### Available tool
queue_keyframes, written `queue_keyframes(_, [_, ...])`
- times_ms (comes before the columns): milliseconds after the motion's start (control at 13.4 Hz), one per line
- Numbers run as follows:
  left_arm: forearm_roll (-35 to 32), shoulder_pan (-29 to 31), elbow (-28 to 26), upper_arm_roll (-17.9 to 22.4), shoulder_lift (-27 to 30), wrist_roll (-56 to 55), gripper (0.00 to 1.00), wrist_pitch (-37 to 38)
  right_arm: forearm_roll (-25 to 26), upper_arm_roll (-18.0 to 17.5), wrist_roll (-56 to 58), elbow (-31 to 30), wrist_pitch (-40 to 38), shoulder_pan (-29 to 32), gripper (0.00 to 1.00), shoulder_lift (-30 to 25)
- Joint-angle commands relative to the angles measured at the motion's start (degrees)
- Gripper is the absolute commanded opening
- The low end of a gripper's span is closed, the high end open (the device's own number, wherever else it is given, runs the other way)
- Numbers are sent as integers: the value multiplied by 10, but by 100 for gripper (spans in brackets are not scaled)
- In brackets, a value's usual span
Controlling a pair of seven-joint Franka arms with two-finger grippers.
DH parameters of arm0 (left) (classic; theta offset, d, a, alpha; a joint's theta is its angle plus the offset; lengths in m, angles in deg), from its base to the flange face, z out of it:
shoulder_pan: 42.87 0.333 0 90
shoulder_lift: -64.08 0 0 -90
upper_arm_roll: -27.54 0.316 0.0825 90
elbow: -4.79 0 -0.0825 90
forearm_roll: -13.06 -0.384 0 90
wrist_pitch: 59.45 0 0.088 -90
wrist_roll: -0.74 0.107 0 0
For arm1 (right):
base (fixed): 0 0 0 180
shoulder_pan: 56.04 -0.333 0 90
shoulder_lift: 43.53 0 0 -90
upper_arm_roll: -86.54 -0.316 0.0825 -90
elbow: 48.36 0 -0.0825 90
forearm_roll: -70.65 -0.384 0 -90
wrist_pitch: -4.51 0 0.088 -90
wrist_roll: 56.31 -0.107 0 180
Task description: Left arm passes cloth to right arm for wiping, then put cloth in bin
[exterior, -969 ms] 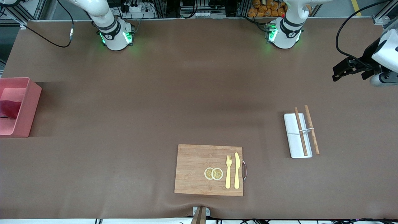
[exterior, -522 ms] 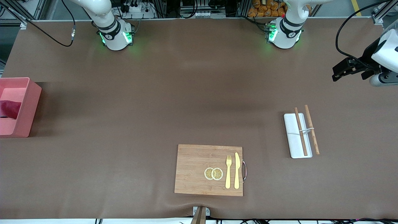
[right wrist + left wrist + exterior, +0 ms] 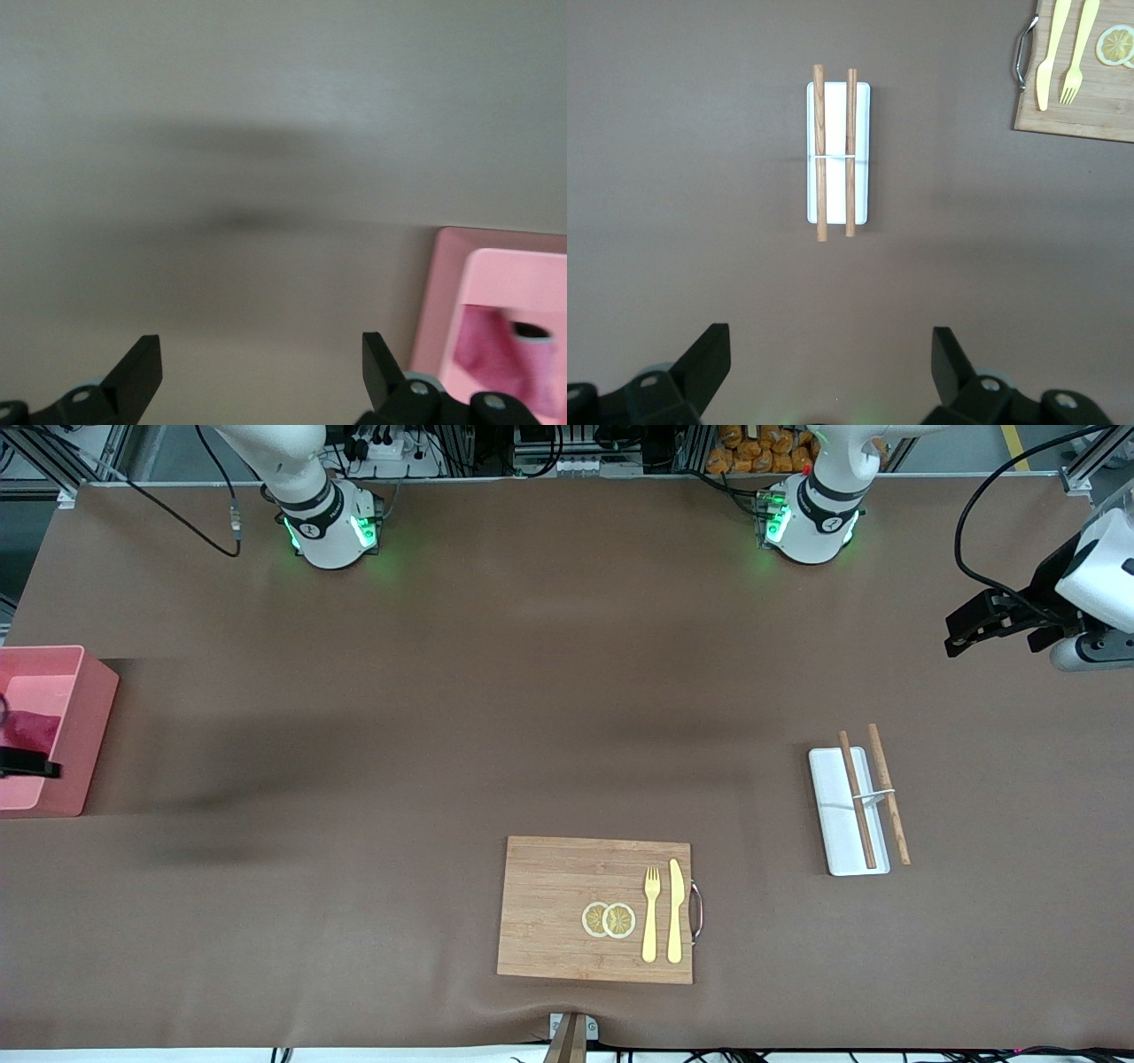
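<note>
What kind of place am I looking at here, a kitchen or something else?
Probably a robotics lab staged like a kitchen counter: two white arms bolted along the brown table, with props laid out, a cutting board with a toy fork, and a pink bin.

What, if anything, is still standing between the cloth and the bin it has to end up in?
Nothing visible. The cloth already lies inside the bin at the right arm's end of the table. The right gripper is open and empty over bare table beside the bin. The left gripper waits open above the white tray.
</note>
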Motion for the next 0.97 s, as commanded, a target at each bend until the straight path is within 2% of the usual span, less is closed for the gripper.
queue_keyframes(0, [2, 0, -5, -1, 7, -2, 100, -4, -36, 4, -117, -22, -3, -48, 100, -14])
queue_keyframes(224, [2, 0, -4, -1, 7, -2, 100, -4, -46, 4, -287, -22, -3, -115, 100, -34])
queue_keyframes(373, [2, -1, -4, -1, 7, -2, 100, -4, -48, 4, -350, -25, -32, -143, 100, -63])
queue_keyframes(596, [3, 0, -5, -1, 7, -2, 100, -4, -74, 4, -352, -79, -53, -133, 100, -139])
queue_keyframes(894, [3, 0, -5, -1, 7, -2, 100, -4, -80, 5, -312, -161, -53, -93, 100, -250])
